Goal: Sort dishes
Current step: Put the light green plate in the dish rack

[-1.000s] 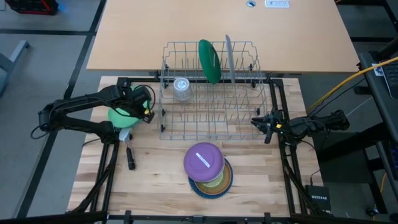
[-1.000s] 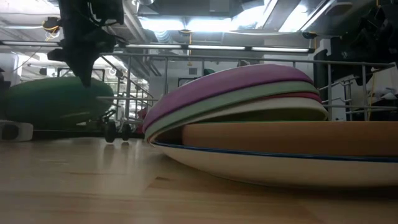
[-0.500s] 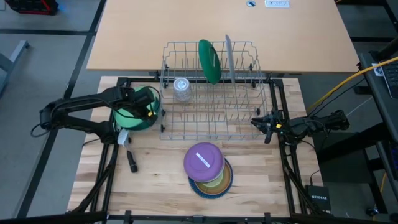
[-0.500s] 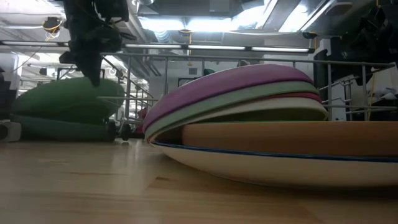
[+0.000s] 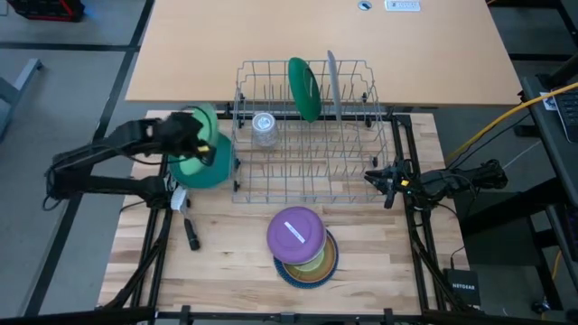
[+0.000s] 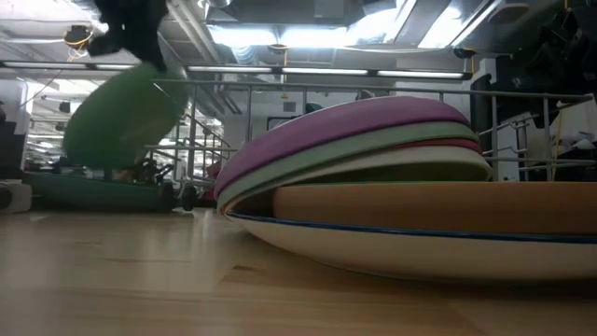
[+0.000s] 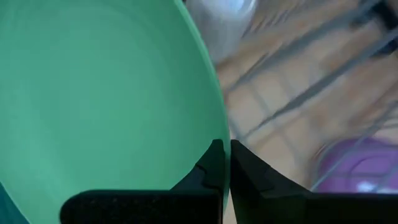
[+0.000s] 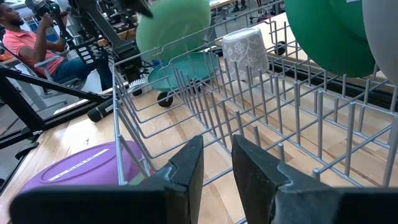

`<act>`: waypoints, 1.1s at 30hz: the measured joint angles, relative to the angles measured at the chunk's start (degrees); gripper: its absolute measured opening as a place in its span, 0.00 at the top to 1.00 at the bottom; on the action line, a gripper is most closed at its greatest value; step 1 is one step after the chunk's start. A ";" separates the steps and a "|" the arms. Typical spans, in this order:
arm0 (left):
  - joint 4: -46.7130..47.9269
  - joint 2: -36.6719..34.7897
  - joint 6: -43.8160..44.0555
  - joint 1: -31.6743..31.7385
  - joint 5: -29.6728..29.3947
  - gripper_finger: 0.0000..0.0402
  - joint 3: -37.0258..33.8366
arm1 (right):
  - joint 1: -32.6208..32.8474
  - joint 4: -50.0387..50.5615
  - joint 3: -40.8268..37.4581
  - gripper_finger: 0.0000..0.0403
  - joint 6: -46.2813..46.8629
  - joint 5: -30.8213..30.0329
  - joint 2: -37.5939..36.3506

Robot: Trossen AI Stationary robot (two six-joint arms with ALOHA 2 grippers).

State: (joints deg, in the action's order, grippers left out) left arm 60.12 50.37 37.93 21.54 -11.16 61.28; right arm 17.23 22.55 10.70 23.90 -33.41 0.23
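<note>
Green plate [image 5: 197,135] pinched at its rim by the left gripper [image 5: 185,137], lifted clear of the worktop [image 5: 226,262] near its left edge, tilted, just beside the wire dish rack [image 5: 307,135]. Fingers [image 7: 214,168] closed tight on the rim, plate face spreading away to one side of them. Teal bowl [image 5: 206,171] lying on the worktop below. Stack of dishes [image 5: 301,244], purple plate [image 5: 295,230] on top, near the front edge. Right gripper [image 5: 386,181] parked at the rack's right end, fingers narrowly apart, holding nothing.
</note>
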 joint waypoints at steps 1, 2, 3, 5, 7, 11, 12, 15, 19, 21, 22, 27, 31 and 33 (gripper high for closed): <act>-0.01 -0.86 -0.02 0.00 -0.53 1.00 0.94 | 0.00 0.00 0.00 0.78 0.00 0.00 0.02; -0.16 -1.72 -0.01 0.00 -1.06 1.00 1.86 | 0.00 0.00 0.00 0.78 0.00 0.00 0.02; -0.85 -2.58 -0.02 0.00 -1.59 1.00 2.53 | 0.00 0.00 0.00 0.78 0.00 0.00 0.00; -4.40 -4.30 -0.41 0.00 -2.19 1.00 3.36 | 0.00 0.02 0.00 0.78 -0.12 0.00 0.00; -10.46 -5.73 -1.29 0.00 -2.21 1.00 3.71 | 0.00 0.02 0.00 0.78 -0.14 -0.13 0.01; -24.43 -7.56 -5.67 -0.03 -2.20 1.00 3.75 | 0.00 0.02 0.00 0.78 -0.15 -0.50 0.00; -27.52 -7.71 -6.99 -0.02 -2.19 1.00 3.78 | 0.00 0.02 0.00 0.78 -0.15 -0.50 0.02; -35.05 -7.13 -9.89 -0.18 -2.23 1.00 3.71 | 0.00 0.02 0.01 0.78 -0.17 -0.56 0.02; -48.90 -4.62 -11.72 -0.57 -1.19 1.00 1.12 | 0.00 0.02 0.01 0.78 -0.17 -0.59 0.01; -55.27 -2.52 -12.51 -0.57 0.07 1.00 -0.46 | 0.00 0.02 0.00 0.78 -0.18 -0.61 0.02; -58.45 -1.28 -12.67 -0.57 0.57 1.00 -1.28 | 0.00 0.02 0.00 0.78 -0.17 -0.61 0.02; -70.84 6.00 -12.40 -0.14 0.78 1.00 -4.26 | 0.00 0.02 0.01 0.78 -0.20 -0.63 0.00; -82.36 13.32 -9.96 1.37 3.78 1.00 -6.53 | 0.00 0.02 0.00 0.78 -0.20 -0.63 0.00; -87.44 16.99 -8.16 2.51 5.88 1.00 -6.71 | 0.00 0.02 0.00 0.78 -0.20 -0.61 0.00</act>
State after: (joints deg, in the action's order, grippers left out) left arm -27.32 67.35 29.77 24.05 -5.27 54.57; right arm 17.23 22.57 10.70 23.70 -34.02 0.23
